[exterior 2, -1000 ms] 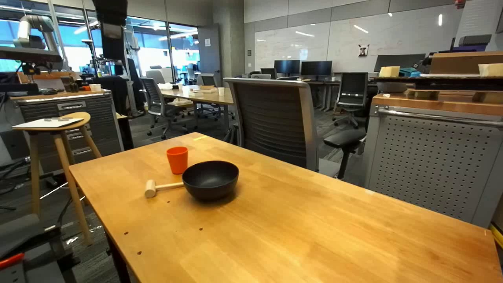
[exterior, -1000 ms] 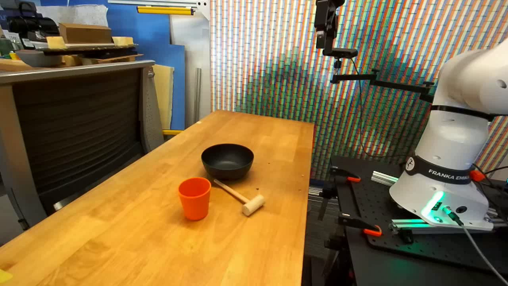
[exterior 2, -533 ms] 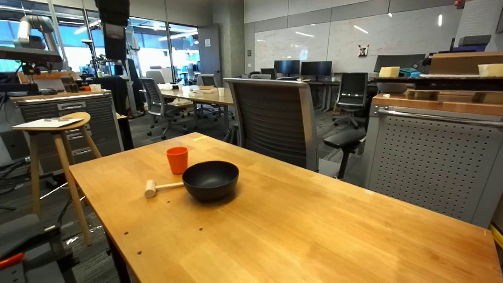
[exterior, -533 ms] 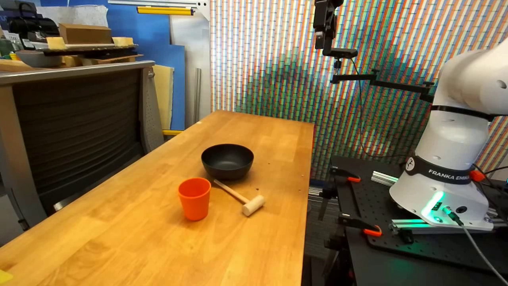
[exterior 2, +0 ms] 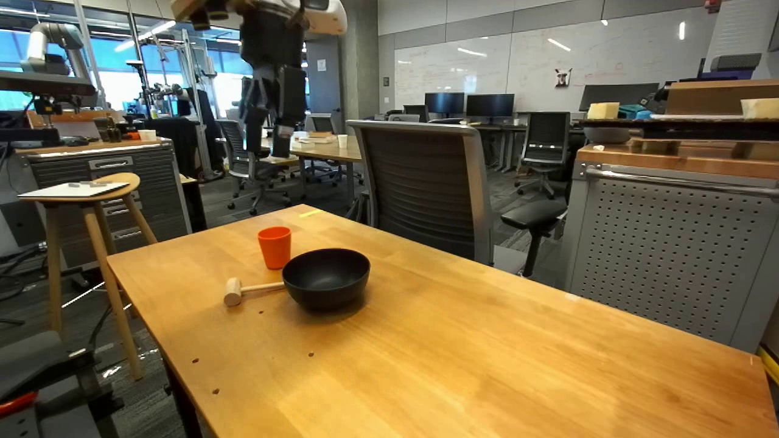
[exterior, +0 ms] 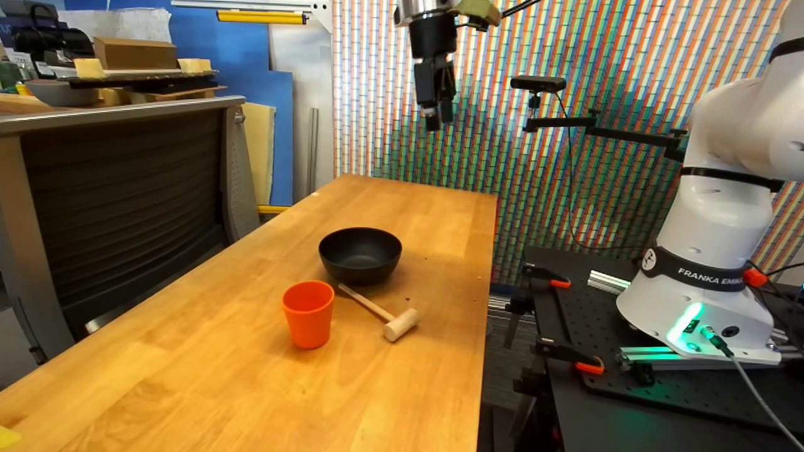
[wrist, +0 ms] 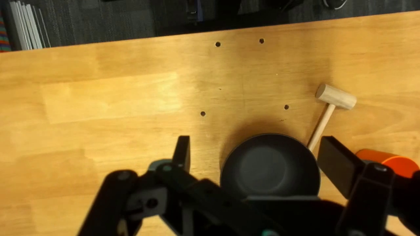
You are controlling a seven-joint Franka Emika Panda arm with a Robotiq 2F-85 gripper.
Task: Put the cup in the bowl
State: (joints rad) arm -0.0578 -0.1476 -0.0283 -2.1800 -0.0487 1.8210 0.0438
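open air over cup and bowl, mallet lying close beside both

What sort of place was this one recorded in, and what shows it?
Probably a robotics lab: a Franka arm stands beside the table, what looks like another robot arm shows in the background, and a large whiteboard spans much of the back.

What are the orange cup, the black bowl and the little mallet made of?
Orange cup: probably plastic, with a smooth, evenly coloured, satin-looking surface.
Black bowl: dark and matte, with only soft highlights; maybe plastic or coated metal, but the look can't settle it.
Mallet: looks like bare wood, pale tan and dull, with no paint showing.
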